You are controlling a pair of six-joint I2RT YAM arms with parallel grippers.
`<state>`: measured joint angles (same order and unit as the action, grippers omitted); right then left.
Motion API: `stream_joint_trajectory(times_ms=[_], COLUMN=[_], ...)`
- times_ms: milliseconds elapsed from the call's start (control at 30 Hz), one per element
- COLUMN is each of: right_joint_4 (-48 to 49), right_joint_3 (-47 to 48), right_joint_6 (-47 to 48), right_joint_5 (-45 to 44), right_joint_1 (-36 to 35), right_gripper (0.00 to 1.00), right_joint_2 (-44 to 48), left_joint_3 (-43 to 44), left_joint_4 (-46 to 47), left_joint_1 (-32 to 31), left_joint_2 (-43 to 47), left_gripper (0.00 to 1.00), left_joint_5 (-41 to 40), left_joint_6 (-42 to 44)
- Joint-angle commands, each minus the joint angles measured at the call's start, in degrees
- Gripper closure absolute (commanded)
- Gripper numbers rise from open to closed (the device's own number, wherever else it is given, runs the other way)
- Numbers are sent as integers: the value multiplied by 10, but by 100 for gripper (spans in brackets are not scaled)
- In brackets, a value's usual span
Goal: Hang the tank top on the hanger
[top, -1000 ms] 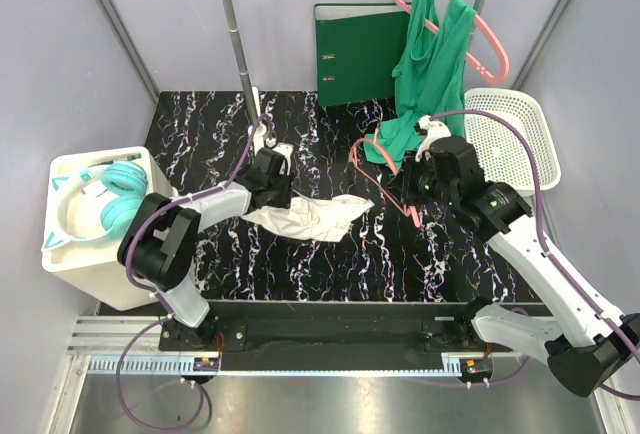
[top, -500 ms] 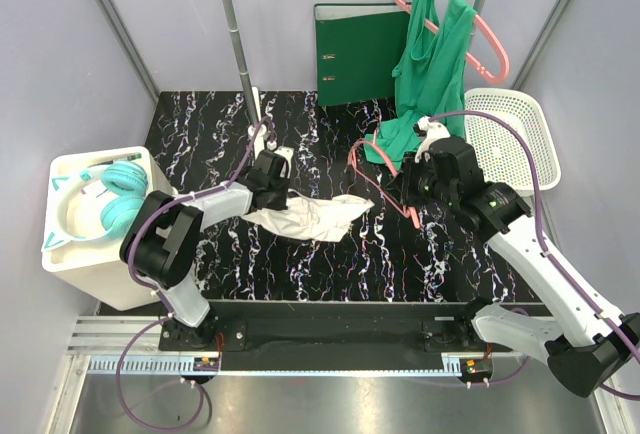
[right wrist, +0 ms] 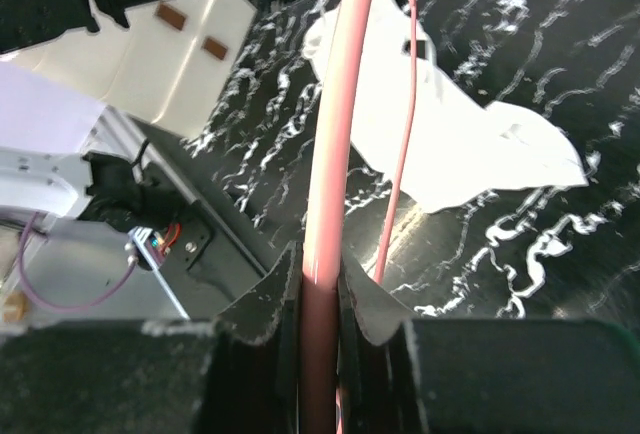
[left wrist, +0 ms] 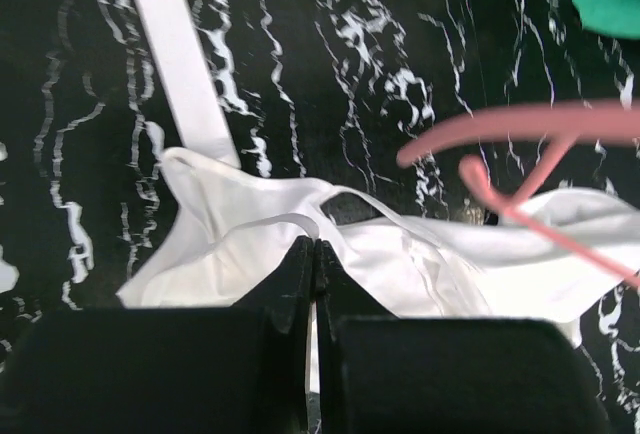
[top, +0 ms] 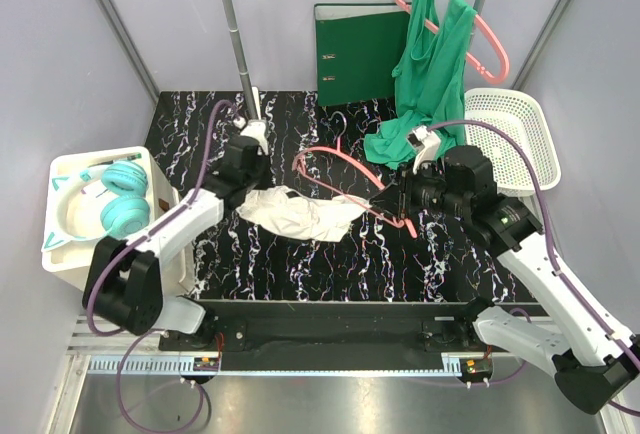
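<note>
While our left gripper [left wrist: 314, 251] pinches the top [top: 300, 216] mid-table [top: 200, 124] and our right gripper [right wrist: 320, 266] clamps the hanger [right wrist: 335, 104] partly over it, we judge threading is in hand: next, its arm must enter the neck.

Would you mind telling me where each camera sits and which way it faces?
Top external: above and behind the arms, facing down at the table; both arms show, left gripper on the tank top, right gripper holding the hanger.
Left wrist: on the left arm, facing down past its shut fingers at the tank top.
Right wrist: on the right arm, facing along the hanger clamped in its fingers.
Shared: both wrist views show tank top and hanger.
</note>
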<state>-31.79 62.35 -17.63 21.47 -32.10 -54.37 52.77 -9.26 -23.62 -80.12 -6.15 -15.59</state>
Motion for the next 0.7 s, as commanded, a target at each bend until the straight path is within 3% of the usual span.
stream_joint_trajectory(times_ms=[0,667], right_joint_4=[81,193], right_joint_3=[-14,-64], right_joint_6=[10,-14], right_joint_5=[83,174], right_joint_1=[3,3], right_gripper=[100,100], right_joint_2=[8,0], left_joint_3=[-7,-25], left_joint_4=[-8,-51], left_joint_1=[27,58], left_joint_2=[29,189], left_gripper=[100,100], left_joint_5=[18,45], left_joint_6=[-27,-58])
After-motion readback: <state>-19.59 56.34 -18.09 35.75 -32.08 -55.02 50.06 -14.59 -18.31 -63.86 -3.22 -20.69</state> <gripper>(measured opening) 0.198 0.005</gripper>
